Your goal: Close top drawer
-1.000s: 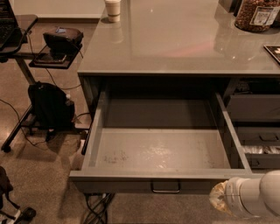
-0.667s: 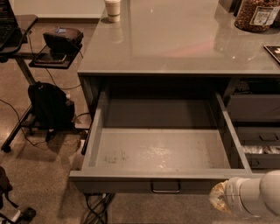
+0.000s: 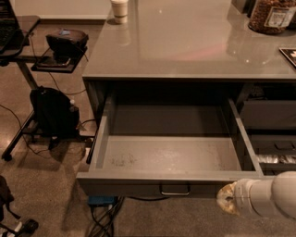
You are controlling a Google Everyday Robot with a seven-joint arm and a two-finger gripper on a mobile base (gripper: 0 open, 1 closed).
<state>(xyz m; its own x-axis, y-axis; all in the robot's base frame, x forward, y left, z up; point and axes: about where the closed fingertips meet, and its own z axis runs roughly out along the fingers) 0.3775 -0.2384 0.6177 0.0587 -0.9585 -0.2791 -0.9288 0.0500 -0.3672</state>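
Grey top drawer (image 3: 171, 159) open; claw (image 3: 229, 200) near its front right corner.

Grey desk top (image 3: 185, 51) w/ a paper cup (image 3: 120, 9) at the back-left corner & a jar (image 3: 270, 16) of brown stuff back right. Left of the desk: black backpack (image 3: 53, 111) on the floor, side stand (image 3: 27, 74) w/ a black pouch-ish thing (image 3: 67, 40) on its shelf. Cables (image 3: 104, 217) on the floor below. Gripper (image 3: 227, 200) sits btm right of view.
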